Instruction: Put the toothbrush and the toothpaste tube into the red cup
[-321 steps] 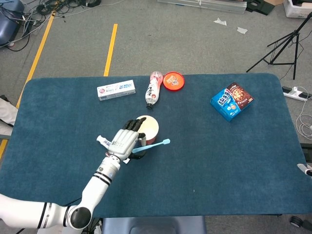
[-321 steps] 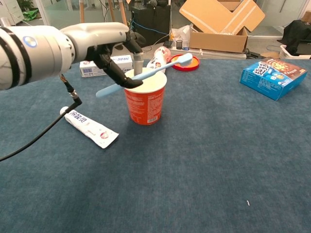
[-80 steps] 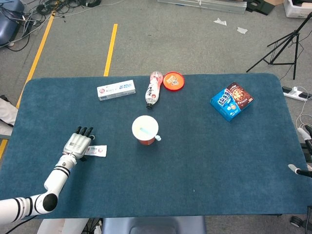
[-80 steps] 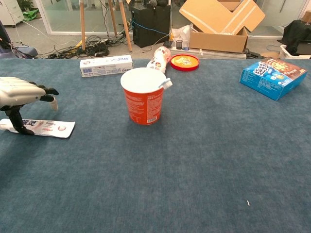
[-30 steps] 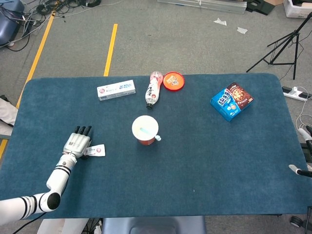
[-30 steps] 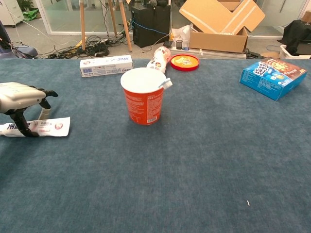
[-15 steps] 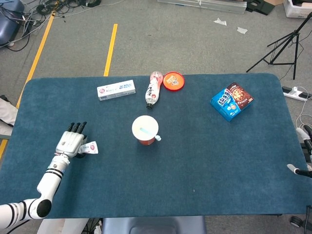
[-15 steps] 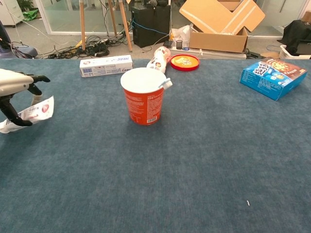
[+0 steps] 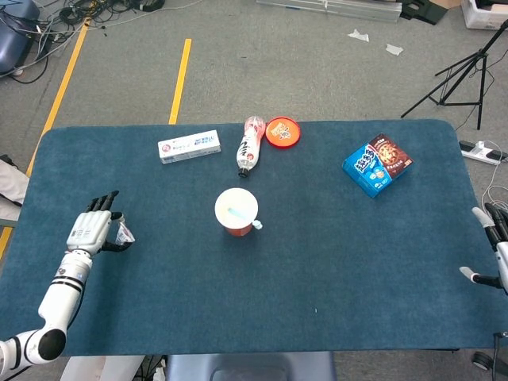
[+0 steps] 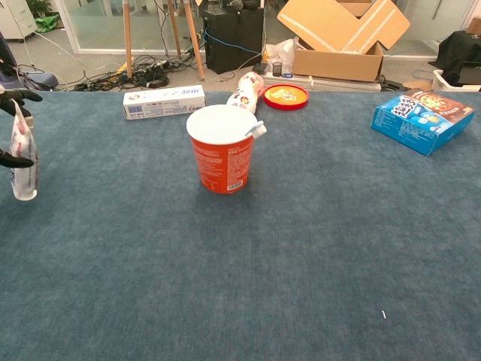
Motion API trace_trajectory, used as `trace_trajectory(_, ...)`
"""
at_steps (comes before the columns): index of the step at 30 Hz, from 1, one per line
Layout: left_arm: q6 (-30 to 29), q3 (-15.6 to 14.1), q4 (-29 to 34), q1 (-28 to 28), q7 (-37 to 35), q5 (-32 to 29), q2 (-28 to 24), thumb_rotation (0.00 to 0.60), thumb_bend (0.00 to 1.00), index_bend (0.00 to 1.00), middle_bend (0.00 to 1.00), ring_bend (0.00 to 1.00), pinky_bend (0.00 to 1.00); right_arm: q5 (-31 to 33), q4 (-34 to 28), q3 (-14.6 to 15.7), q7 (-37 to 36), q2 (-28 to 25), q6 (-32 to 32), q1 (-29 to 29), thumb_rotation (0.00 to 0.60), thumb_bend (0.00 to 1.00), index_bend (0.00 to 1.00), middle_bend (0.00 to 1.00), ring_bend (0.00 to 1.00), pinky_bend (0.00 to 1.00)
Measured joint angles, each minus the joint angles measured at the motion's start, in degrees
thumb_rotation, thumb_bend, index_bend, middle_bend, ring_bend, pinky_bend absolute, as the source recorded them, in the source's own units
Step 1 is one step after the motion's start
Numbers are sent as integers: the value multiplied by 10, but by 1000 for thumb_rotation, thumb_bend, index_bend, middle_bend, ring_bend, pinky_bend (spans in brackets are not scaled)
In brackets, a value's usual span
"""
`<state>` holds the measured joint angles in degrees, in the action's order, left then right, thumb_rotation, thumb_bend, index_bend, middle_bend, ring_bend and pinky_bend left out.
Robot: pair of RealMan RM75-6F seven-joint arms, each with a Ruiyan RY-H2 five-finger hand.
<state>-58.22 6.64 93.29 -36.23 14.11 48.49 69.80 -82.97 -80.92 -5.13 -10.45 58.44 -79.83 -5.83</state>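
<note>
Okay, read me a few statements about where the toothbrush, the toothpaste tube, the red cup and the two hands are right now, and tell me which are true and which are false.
1. The toothbrush is in the red cup. True.
2. The toothpaste tube lies flat on the table. False: the left hand holds it, hanging nearly upright.
3. The left hand is at the table's left edge, apart from the cup. True.
4. The right hand grips the cup. False: it is at the right table edge, holding nothing.
5. The blue box stands inside the cup. False: it lies far right of it.
</note>
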Motion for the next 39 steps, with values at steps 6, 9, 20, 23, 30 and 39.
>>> trace_trajectory(6,19,27,18,22,-88,15,-31,600,184,665,0,0,0,-2,-7,0,8,-1,0,-2,600,0,0,0,0,298)
trace_trajectory(9,22,34,31,27,-100,28,-41,600,183,668,0,0,0,-2,-9,0,10,-2,-2,-2,600,0,0,0,0,297)
trace_trajectory(20,20,51,90,4,-58,38,-54,600,183,670,0,0,0,-6,-13,-2,2,-10,-13,1,600,0,0,0,0,297)
trace_trajectory(23,19,57,105,-11,-31,33,-53,600,183,670,0,0,0,-8,-16,-2,1,-14,-18,1,600,0,0,0,0,298)
trace_trajectory(30,15,70,129,-56,36,4,-40,600,183,673,0,0,0,-14,-24,-3,-4,-23,-26,3,600,0,0,0,0,297)
trace_trajectory(39,0,86,146,-105,99,-47,-26,600,184,677,0,0,0,-16,-17,-3,-18,-24,-25,2,600,0,0,0,0,297)
